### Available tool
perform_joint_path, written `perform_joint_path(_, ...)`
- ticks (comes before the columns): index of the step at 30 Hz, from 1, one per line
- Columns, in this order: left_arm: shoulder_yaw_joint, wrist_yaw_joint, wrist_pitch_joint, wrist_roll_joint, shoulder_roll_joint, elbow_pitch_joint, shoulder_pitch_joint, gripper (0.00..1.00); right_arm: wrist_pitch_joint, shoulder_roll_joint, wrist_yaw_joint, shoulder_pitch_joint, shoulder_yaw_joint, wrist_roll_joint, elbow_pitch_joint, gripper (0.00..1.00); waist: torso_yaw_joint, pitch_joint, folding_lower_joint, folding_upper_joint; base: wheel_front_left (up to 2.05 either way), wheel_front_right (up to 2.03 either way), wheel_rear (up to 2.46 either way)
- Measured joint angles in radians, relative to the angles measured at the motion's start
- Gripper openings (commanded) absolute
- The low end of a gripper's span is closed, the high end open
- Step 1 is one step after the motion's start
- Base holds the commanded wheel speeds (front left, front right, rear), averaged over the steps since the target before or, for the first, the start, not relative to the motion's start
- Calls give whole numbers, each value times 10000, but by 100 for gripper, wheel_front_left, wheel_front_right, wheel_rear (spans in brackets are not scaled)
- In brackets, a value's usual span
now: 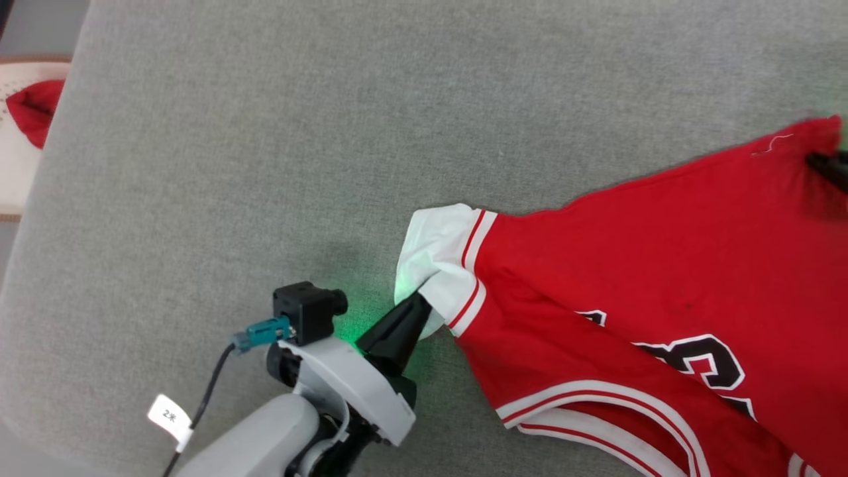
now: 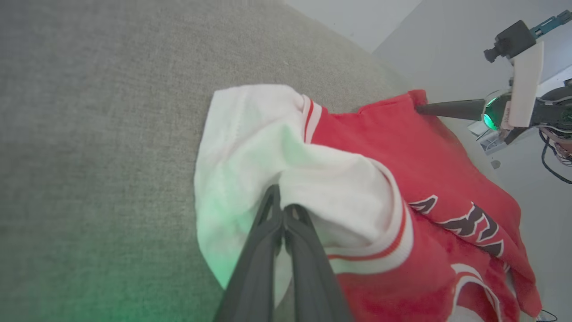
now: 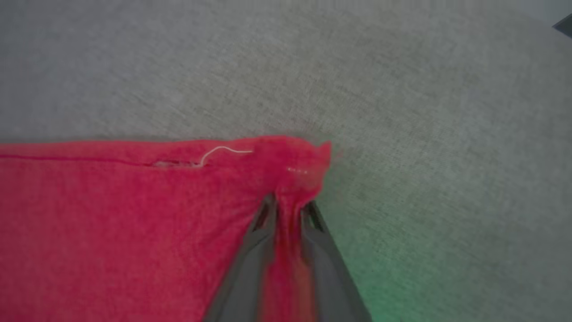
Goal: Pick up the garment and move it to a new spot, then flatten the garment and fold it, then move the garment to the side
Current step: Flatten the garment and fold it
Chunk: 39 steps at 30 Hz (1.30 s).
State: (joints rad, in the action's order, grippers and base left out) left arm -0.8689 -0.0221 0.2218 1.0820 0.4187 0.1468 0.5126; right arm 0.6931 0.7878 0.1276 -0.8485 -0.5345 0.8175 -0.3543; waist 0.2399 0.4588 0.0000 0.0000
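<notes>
We look down on a grey surface (image 1: 265,132). Its left edge runs slantwise down the left of the head view, and its near-left corner is rounded. The far and left parts of the surface lie bare, giving wide open room from the left edge to the middle. Beyond the left edge, off the surface, sits a red scrap (image 1: 33,112).

The garment (image 1: 662,278) lies on the right part of the surface, spreading from the middle to the right and near sides of the head view, black number facing up. Its white sleeve (image 1: 434,255) points toward the left edge and is bunched.

Our left gripper (image 1: 414,311) reaches in from the near side, well inside the left edge. Its fingers are pressed together, pinching the sleeve's white cloth, which folds over the tips in the left wrist view (image 2: 282,206). Green light glows on the surface beside it.

Our right gripper (image 1: 828,165) is at the right rim of the head view. In the right wrist view (image 3: 288,205) its fingers pinch a red corner of the garment, with cloth gathered between them and bare surface beyond.
</notes>
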Motion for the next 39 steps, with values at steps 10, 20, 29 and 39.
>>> perform_joint_path(10,422,173,-623,-127,842,94,1202,0,-2980,-1375,36,-825,1218,63,-2111,0,-411,-713,0,0,0,0,0)
perform_joint_path(20,1871,851,-1540,552,500,1563,5354,0,-5150,-2182,36,-3558,2734,-907,-4075,0,-1201,-837,0,0,0,0,0)
perform_joint_path(29,2911,918,-982,205,-408,5177,10209,0,-7294,-3014,42,-6742,3776,-2048,-5827,0,-1697,-226,0,0,0,0,0)
perform_joint_path(39,2782,1467,-378,203,-1032,7170,11566,0,-7745,-3390,50,-7385,3254,-2234,-6828,0,-1996,-276,0,0,0,0,0)
